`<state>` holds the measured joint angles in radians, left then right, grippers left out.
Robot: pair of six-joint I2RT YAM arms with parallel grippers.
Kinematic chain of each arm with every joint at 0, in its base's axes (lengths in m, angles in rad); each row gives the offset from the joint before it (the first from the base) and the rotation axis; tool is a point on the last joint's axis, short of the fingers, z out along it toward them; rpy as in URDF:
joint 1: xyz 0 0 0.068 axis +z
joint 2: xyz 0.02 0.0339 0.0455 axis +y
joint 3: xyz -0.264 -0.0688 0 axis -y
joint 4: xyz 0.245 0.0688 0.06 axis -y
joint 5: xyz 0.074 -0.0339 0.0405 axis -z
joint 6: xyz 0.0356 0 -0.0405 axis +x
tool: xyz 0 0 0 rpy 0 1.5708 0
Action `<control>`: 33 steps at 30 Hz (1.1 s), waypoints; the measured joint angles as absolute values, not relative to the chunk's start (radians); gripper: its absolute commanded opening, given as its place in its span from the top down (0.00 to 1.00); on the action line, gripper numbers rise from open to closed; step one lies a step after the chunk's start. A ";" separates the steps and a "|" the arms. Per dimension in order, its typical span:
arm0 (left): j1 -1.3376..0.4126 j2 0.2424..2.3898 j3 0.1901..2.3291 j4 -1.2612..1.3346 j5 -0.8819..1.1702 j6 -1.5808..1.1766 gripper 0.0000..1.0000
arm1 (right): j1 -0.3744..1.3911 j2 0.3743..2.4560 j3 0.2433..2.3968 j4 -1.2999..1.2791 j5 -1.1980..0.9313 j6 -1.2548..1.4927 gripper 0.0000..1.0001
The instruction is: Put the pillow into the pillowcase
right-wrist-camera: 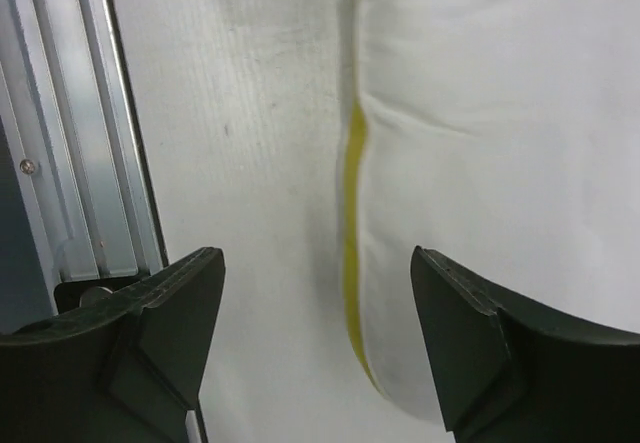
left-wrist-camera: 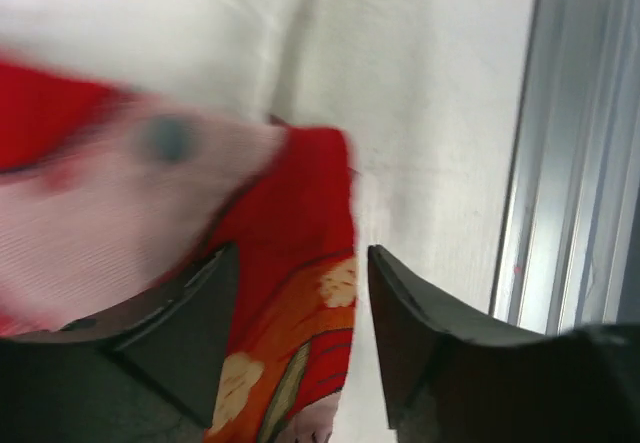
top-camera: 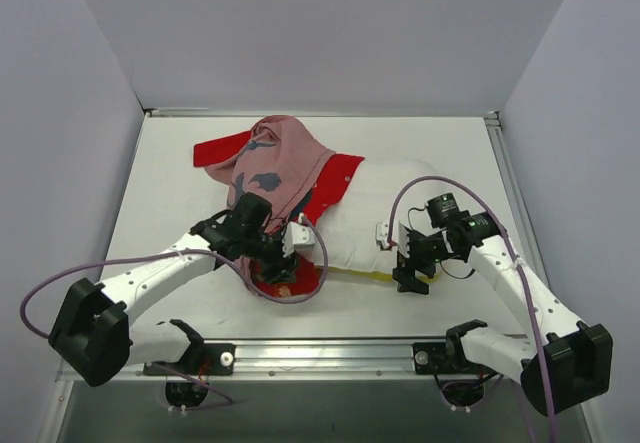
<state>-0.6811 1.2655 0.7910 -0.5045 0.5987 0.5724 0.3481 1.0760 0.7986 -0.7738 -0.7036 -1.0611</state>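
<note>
**Top external.** The pillow (top-camera: 372, 213) lies across the middle of the table (top-camera: 165, 193). Its left end is under the pillowcase (top-camera: 282, 158), which is bunched in a pink-and-red heap. Its right half is bare. So judge the pillow as partly in, with the cover not yet drawn along it. The left gripper (top-camera: 288, 250) sits at the near red hem. The right gripper (top-camera: 411, 275) sits at the pillow's near right edge, by the yellow band (top-camera: 362, 275).

**Left wrist.** The picture is blurred. The left gripper's (left-wrist-camera: 300, 263) jaws stand apart with red printed cloth (left-wrist-camera: 305, 203) lying in the gap, and nothing is pinched. Before you close, lower until one layer of the hem is between the pads. If you catch both layers you will seal the mouth shut.

**Right wrist.** The right gripper's (right-wrist-camera: 317, 263) jaws are spread wide. The pillow's seam and its yellow band (right-wrist-camera: 352, 213) are in the gap, and neither finger touches them. The aluminium rail (right-wrist-camera: 80, 143) is close on the outer side.

**Advice for this step.** Take the hem with your left gripper and the banded edge with your right. Hold the pillow steady and draw the cover toward the right, keeping it low. The heaped fabric is likely to snag on the far corner, so ease it over in short pulls. Keep the right fingers clear of the rail.
</note>
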 measured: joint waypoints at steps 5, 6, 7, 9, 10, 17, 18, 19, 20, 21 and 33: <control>-0.505 1.216 0.957 -0.511 0.595 0.370 0.22 | 0.163 1.157 0.973 -0.802 -0.733 -0.905 0.23; -0.481 1.216 1.000 -0.507 0.587 0.332 0.22 | 0.132 1.190 1.027 -0.801 -0.745 -0.865 0.23; -0.470 1.216 1.038 -0.496 0.570 0.298 0.21 | 0.110 1.228 1.076 -0.793 -0.753 -0.823 0.23; -0.472 1.219 1.090 -0.453 0.527 0.251 0.22 | 0.095 1.304 1.161 -0.789 -0.768 -0.739 0.26; -0.485 1.234 1.120 -0.451 0.487 0.243 0.24 | 0.098 1.354 1.200 -0.783 -0.774 -0.696 0.27; -0.548 1.642 1.430 -0.408 0.193 0.252 0.24 | 0.115 1.636 1.293 -0.769 -0.754 -0.476 0.30; -0.548 1.720 1.469 -0.404 0.147 0.255 0.24 | 0.115 1.668 1.293 -0.770 -0.746 -0.453 0.30; -0.548 1.777 1.493 -0.400 0.107 0.260 0.24 | 0.115 1.692 1.294 -0.770 -0.739 -0.433 0.30; -0.548 1.829 1.512 -0.398 0.072 0.266 0.25 | 0.115 1.716 1.294 -0.770 -0.729 -0.412 0.30; -0.548 1.875 1.526 -0.398 0.035 0.274 0.27 | 0.115 1.729 1.295 -0.770 -0.721 -0.395 0.30; -0.448 1.917 1.591 -0.400 0.012 0.252 1.00 | 0.147 1.814 1.295 -0.766 -0.619 -0.311 0.52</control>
